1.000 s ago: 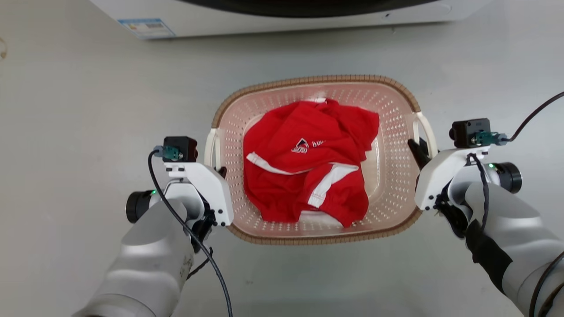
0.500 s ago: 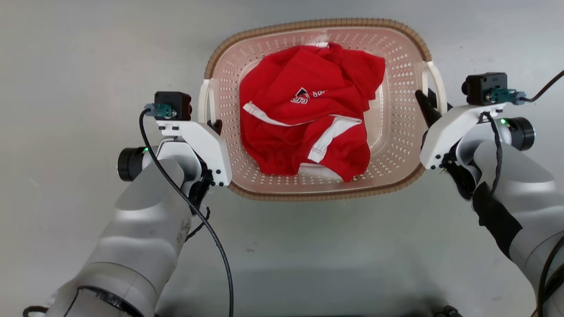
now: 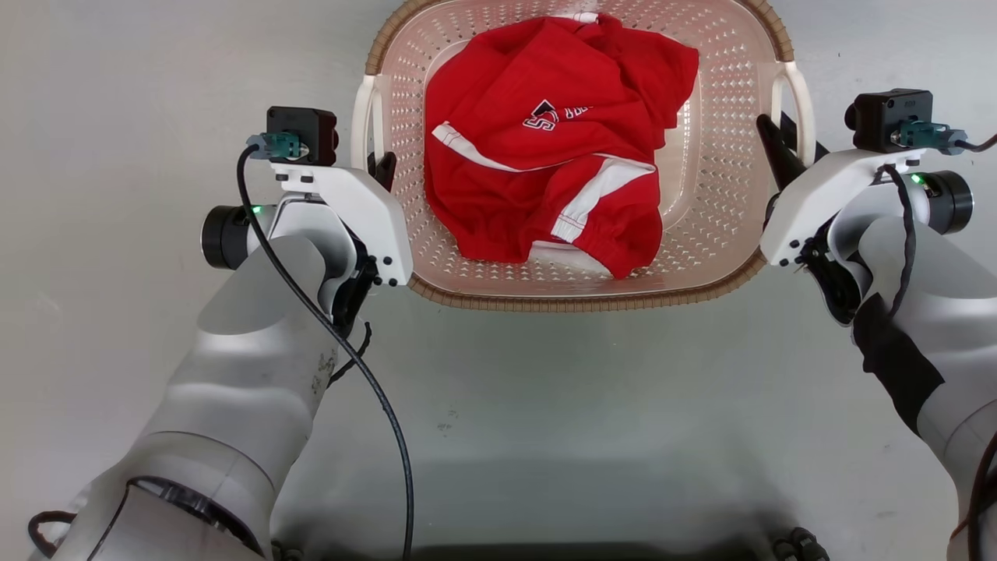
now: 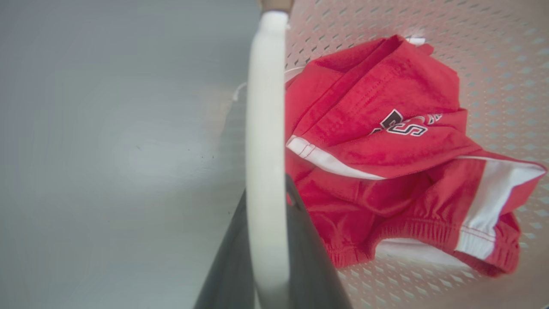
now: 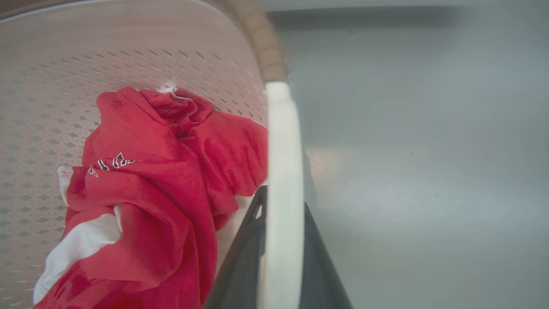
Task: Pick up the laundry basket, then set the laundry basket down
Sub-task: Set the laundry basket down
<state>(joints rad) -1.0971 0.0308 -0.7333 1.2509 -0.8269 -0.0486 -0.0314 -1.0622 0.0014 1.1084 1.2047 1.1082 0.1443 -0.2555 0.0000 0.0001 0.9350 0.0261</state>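
The pale pink perforated laundry basket [image 3: 576,300] with its brown woven-look rim rests on the floor between my two arms at the top of the head view, its far edge cut off. A crumpled red garment [image 3: 545,140] with white stripes lies inside. My left gripper [image 3: 382,167] is shut on the white left handle [image 3: 361,117]; in the left wrist view its dark fingers [image 4: 309,257] pinch that handle [image 4: 266,150]. My right gripper [image 3: 779,136] is shut on the white right handle [image 3: 802,101], and its fingers [image 5: 240,266] clamp the handle [image 5: 283,163] in the right wrist view.
Smooth grey floor [image 3: 584,405] lies below and around the basket, with a soft shadow beneath it. The dark edge of my own base [image 3: 545,552] runs along the bottom of the head view. A black cable [image 3: 374,405] loops off my left forearm.
The whole head view has shifted as the camera moved; the white washer has left the top edge. The basket and both grippers now sit higher in the view, both holds unchanged.
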